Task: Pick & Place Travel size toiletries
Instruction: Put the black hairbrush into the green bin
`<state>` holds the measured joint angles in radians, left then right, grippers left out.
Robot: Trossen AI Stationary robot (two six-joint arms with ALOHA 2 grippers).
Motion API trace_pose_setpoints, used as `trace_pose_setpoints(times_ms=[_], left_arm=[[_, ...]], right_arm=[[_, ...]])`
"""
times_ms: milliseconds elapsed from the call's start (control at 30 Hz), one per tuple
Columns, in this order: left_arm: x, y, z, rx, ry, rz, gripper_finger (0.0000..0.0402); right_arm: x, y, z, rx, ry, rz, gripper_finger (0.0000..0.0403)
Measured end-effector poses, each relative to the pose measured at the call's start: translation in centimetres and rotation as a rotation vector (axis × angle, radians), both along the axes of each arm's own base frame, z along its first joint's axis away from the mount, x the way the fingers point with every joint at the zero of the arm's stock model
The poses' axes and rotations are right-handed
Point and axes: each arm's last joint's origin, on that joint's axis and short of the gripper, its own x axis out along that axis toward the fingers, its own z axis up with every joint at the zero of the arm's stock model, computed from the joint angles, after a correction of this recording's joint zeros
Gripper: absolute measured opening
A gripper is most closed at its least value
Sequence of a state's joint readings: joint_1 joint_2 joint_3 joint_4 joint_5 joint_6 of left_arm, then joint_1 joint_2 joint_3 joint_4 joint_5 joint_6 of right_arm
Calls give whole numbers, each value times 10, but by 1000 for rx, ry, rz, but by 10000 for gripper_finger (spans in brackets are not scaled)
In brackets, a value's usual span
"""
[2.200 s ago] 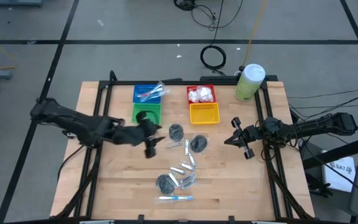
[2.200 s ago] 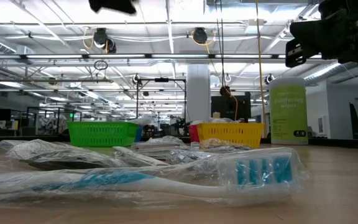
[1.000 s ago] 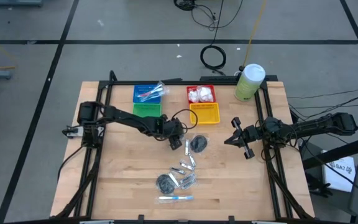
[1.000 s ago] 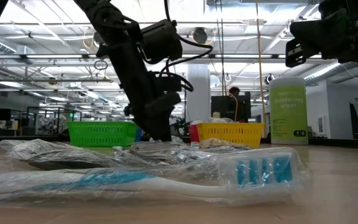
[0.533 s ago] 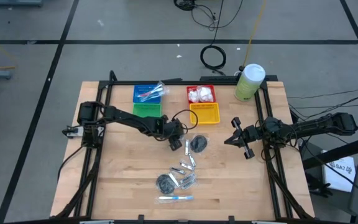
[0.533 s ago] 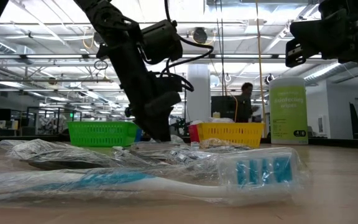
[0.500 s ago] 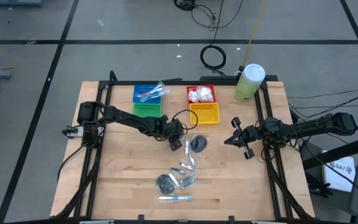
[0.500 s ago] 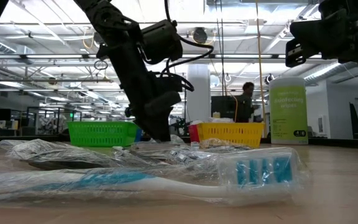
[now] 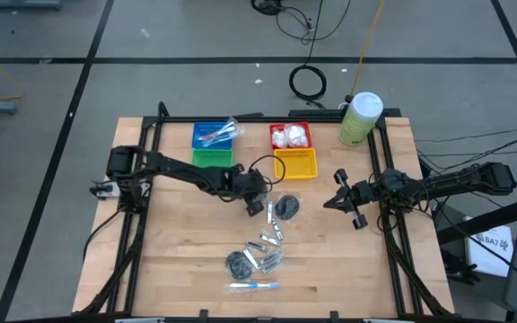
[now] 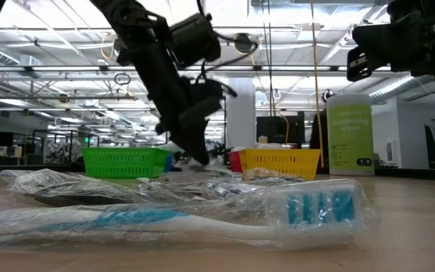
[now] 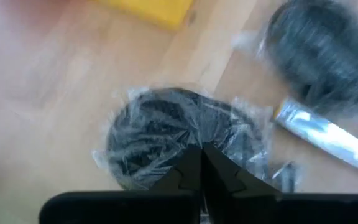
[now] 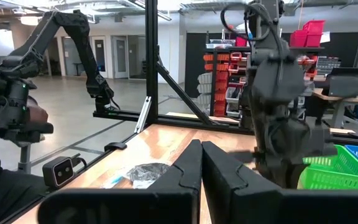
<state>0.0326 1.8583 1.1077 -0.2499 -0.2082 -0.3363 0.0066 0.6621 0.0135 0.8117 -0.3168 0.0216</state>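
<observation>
One Disc Pinched by Its Wrap

Left hand has its fingers closed on the crinkled wrap of a dark disc, just off the bench near the yellow basket. Right hand waits aside, fingers together, holding nothing.

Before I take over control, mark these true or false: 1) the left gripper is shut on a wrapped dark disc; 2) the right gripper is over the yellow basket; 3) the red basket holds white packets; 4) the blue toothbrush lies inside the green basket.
1) True: the left gripper is shut on the wrapped dark disc.
2) False: the right gripper hovers off to the side of the yellow basket.
3) True: the red basket holds white packets.
4) False: the blue toothbrush lies on the table, far from the green basket.
</observation>
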Motion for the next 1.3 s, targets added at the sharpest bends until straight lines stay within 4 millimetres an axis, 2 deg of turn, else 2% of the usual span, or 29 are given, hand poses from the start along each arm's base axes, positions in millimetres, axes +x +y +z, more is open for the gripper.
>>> trace_pose_setpoints(times_ms=[133,400,600,800,1000,1100,1300], left_arm=[[-4,0,18,25,-38,-17,6],[-22,-2,75,103,-177,-34,2],[-51,-2,110,178,-170,-2,3],[-86,3,130,233,-113,70,3],[-117,8,126,273,-103,187,1],[-132,14,113,273,-92,252,2],[-154,30,74,260,-77,400,3]], right_arm=[[0,0,0,0,2,0,0],[0,0,0,0,2,0,0],[0,0,0,0,2,-1,0],[0,0,0,0,1,0,0],[0,0,0,0,0,0,0],[0,0,0,0,1,0,0],[0,0,0,0,1,-1,0]])
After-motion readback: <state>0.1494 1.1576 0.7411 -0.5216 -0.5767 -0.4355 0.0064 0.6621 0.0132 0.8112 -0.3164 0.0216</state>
